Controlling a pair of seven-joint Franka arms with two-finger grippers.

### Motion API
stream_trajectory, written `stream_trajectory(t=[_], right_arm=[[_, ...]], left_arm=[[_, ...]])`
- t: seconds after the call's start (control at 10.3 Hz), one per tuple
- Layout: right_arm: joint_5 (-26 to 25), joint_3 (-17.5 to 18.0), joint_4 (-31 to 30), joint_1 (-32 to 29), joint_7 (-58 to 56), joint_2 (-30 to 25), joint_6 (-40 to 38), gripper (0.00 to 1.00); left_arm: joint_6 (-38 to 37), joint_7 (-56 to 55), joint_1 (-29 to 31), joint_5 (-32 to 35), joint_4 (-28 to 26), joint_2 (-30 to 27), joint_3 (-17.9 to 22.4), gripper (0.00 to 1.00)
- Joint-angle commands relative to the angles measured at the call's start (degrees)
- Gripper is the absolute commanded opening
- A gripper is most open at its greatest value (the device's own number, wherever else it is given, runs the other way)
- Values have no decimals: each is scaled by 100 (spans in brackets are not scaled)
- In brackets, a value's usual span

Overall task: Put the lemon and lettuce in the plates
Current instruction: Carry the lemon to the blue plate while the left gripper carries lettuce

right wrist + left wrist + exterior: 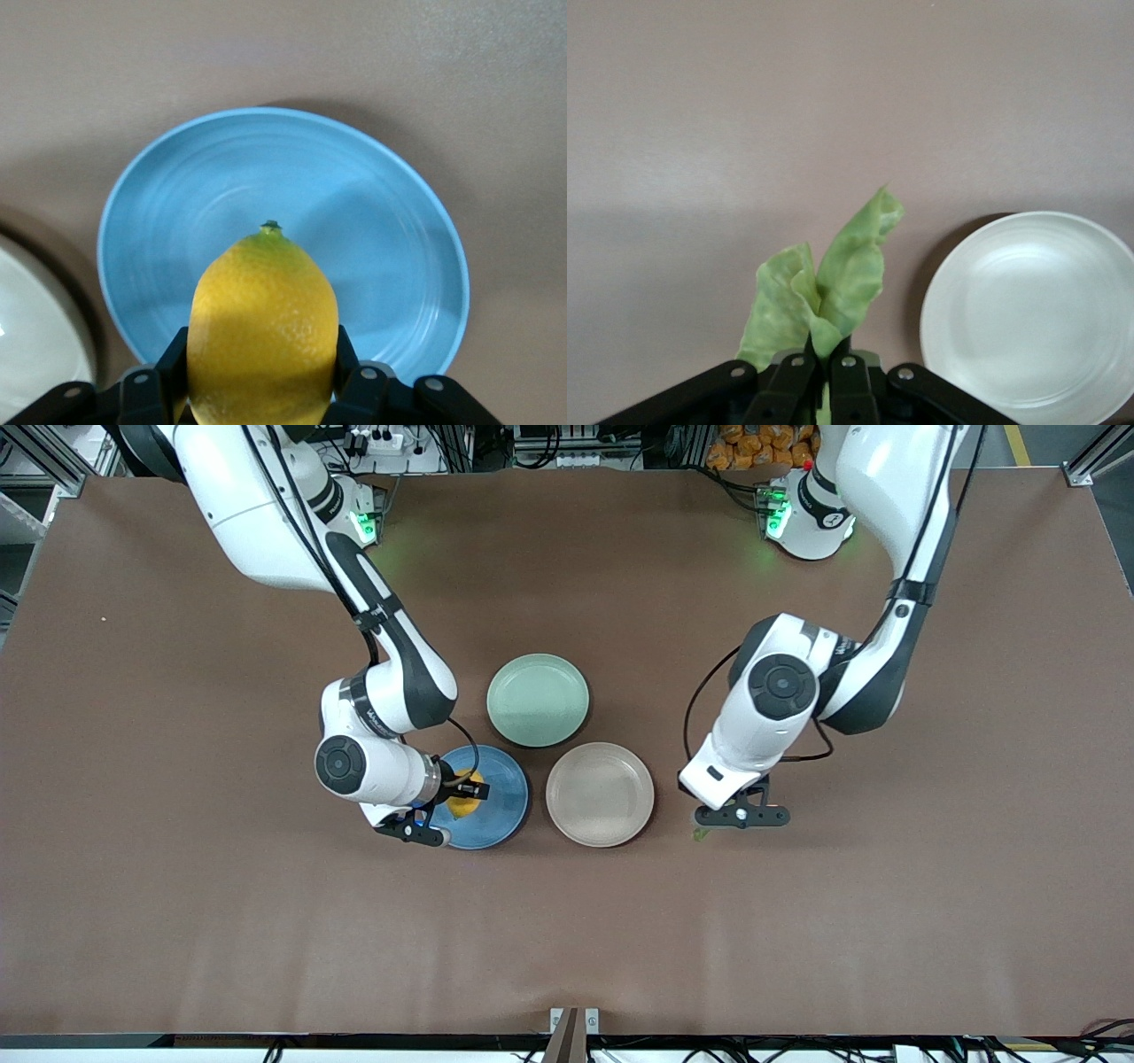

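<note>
My right gripper [462, 795] is shut on the yellow lemon [464, 804] and holds it over the blue plate [507, 808]. In the right wrist view the lemon [263, 323] sits between the fingers [347, 354] with the blue plate [381, 230] below it. My left gripper [719, 817] is shut on the stem of the green lettuce leaf [837, 279], high over the bare table beside the beige-pink plate [600, 794], toward the left arm's end. Only a green tip of the lettuce [700, 833] shows in the front view. The beige-pink plate [943, 301] holds nothing.
A pale green plate [538, 700] lies farther from the front camera, touching close to both other plates. The brown table [266, 921] stretches wide around the plates. A rim of the beige-pink plate [35, 336] shows in the right wrist view.
</note>
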Motion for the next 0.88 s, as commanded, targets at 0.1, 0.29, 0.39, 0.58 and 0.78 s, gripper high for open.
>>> stream_trajectory(t=[0.1,0.29,0.39,0.58,0.78], right_arm=[[107,-11,45,-4,14,101,97,95],[36,-19,167,-30,-47,-22,88,100],[36,-37,350,-91,-39,-127,-78,100],[-129,-63,379,-346,-466,-513,-499,100],[-489,-63,387,-662,-977,-891,-1210,100]], left_arm=[[180,-949,-374,-106,633,686,29,0],[681,-1503,-577,-106,633,986,29,0],[831,-1723,-648,-97,633,1126,29,0],[1139,-2180,-876,-97,633,1364,38,0],[1167,-2305,-1035,-89,633,1391,47,0]])
